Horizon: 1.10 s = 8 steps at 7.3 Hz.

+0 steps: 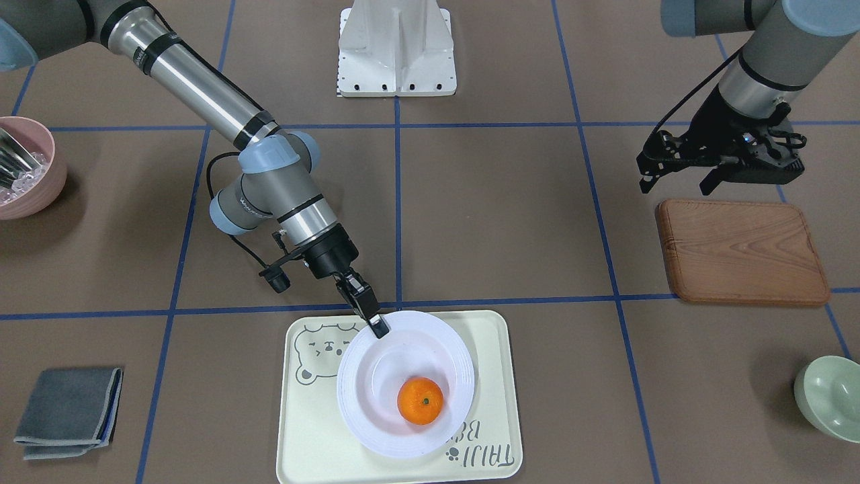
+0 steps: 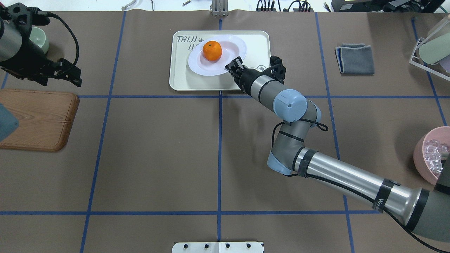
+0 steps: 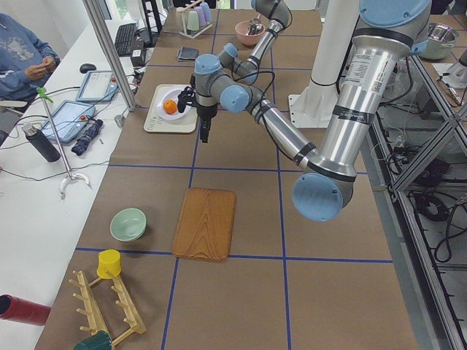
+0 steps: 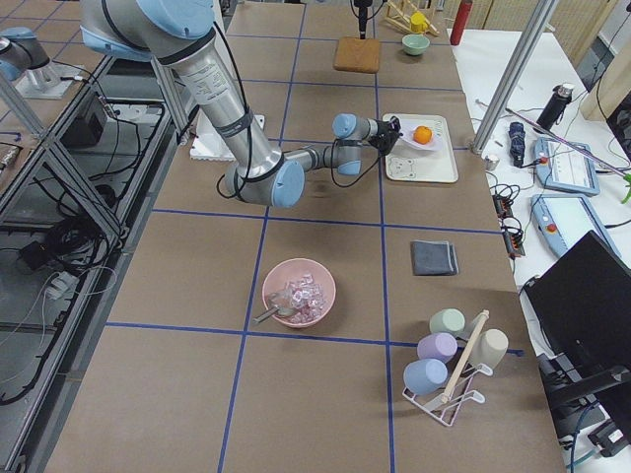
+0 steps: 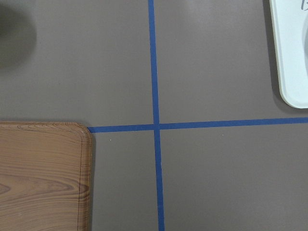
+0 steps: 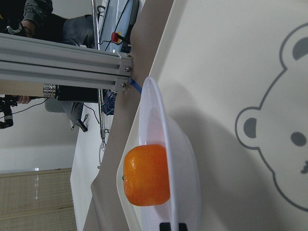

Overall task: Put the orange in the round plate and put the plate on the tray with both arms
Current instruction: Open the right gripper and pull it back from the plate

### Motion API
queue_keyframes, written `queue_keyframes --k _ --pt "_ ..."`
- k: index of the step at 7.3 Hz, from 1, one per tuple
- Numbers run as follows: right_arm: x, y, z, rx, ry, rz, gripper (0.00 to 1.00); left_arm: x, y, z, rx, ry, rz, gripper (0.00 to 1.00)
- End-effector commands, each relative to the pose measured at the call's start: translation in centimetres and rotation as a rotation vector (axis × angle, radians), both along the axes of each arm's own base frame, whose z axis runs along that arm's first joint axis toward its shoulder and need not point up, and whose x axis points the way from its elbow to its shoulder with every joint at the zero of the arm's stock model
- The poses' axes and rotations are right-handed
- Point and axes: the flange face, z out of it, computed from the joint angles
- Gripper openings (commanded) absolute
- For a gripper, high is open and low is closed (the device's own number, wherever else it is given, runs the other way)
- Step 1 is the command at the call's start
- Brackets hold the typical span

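The orange (image 1: 420,400) lies inside the white round plate (image 1: 363,417), which stands over the cream tray (image 1: 309,437) with the bear drawing. My right gripper (image 1: 379,329) is shut on the plate's rim on the side nearest the robot. In the right wrist view the plate (image 6: 163,120) looks tilted above the tray (image 6: 231,62) and casts a shadow on it, with the orange (image 6: 147,175) in its hollow. My left gripper (image 1: 675,180) hangs open and holds nothing, off to the side above the far edge of the wooden board.
A brown wooden board (image 1: 739,252) lies under the left arm, with a pale green bowl (image 1: 830,396) beyond it. A pink bowl (image 1: 27,168) with utensils and a folded grey cloth (image 1: 67,410) are on the right arm's side. A person sits past the table's far edge.
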Motion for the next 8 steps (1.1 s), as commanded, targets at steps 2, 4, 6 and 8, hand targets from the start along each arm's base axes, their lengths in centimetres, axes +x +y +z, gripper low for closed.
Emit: queue_keyframes --k 2,4,6,8 --pt "0.3 0.2 0.3 0.002 0.000 0.001 1.00 -0.1 -0.1 -0.3 0.003 0.002 -0.002 0.98" --pt "1.7 3.8 1.2 0.025 -0.021 -0.031 1.00 0.0 -0.2 -0.3 0.002 0.001 -0.002 0.98" --pt "4.1 8.3 1.7 0.055 -0.056 -0.072 1.00 -0.3 -0.3 -0.2 0.000 0.000 -0.007 0.98" --pt "7.0 11.3 5.9 0.132 0.050 -0.116 1.00 -0.8 -0.6 0.1 0.003 -0.005 -0.014 0.98"
